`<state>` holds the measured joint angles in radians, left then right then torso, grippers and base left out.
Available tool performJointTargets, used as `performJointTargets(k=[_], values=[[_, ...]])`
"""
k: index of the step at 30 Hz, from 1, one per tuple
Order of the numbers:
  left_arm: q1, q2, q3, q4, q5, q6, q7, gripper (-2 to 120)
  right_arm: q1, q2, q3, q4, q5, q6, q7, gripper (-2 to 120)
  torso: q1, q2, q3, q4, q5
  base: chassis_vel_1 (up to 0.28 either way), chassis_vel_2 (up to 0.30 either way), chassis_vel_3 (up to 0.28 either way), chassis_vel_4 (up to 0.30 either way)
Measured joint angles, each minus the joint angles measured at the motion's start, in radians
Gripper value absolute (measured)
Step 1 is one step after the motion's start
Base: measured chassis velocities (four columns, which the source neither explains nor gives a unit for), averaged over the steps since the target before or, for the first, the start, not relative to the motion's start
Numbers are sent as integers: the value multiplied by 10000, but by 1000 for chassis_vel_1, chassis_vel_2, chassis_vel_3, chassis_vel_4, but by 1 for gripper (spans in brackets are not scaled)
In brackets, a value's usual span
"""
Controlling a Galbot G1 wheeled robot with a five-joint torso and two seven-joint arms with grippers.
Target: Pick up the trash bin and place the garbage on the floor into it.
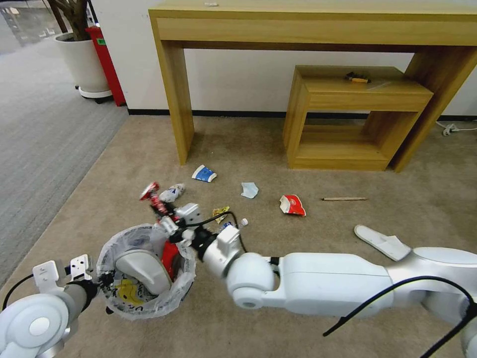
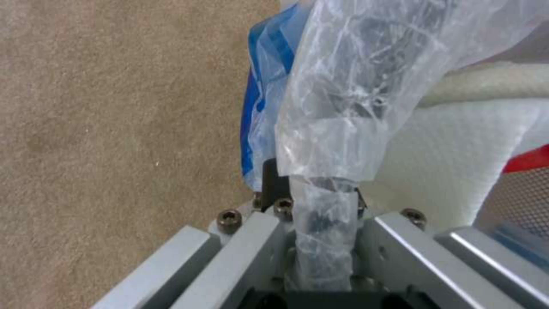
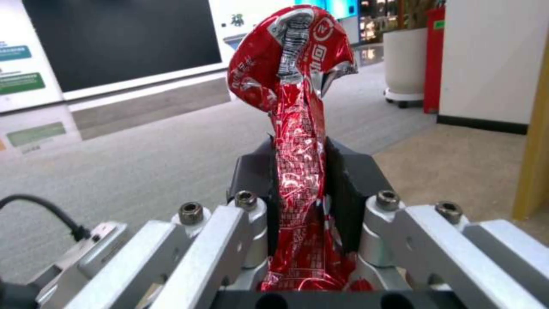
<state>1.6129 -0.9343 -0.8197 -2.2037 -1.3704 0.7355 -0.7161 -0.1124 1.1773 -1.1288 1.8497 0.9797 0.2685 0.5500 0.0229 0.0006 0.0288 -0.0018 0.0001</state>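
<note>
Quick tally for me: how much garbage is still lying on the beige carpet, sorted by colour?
White or pale: 4 (slipper, crumpled paper, mask, small bottle)
Blue-white: 1 (paper cup)
Red: 1 (wrapper)
Yellow: 1 (wrapper)
Wood: 1 (stick)
Total: 8
Not counted: the crushed red can in the right gripper, and what is in the trash bin.

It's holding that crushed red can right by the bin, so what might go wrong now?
The right gripper pinches the crushed red can beside the bin's rim rather than squarely above it, so it may drop onto the carpet. The left gripper holds the bin by its thin bag-covered rim; that grip might slip. A slipper already crowds the bin.
</note>
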Motion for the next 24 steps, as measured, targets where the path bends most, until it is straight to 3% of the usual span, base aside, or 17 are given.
performJointTargets(k=[18,24], values=[[50,76,-119,-90,-136,0,-66,0,-816,-264,-341,-438,-549,0,53,19,0,0,0,-2,2,0,0,0,0],[54,67,-124,-93,-136,0,-69,0,-1228,-504,-288,-555,-822,14,102,43,0,0,0,-2,2,0,0,0,0]])
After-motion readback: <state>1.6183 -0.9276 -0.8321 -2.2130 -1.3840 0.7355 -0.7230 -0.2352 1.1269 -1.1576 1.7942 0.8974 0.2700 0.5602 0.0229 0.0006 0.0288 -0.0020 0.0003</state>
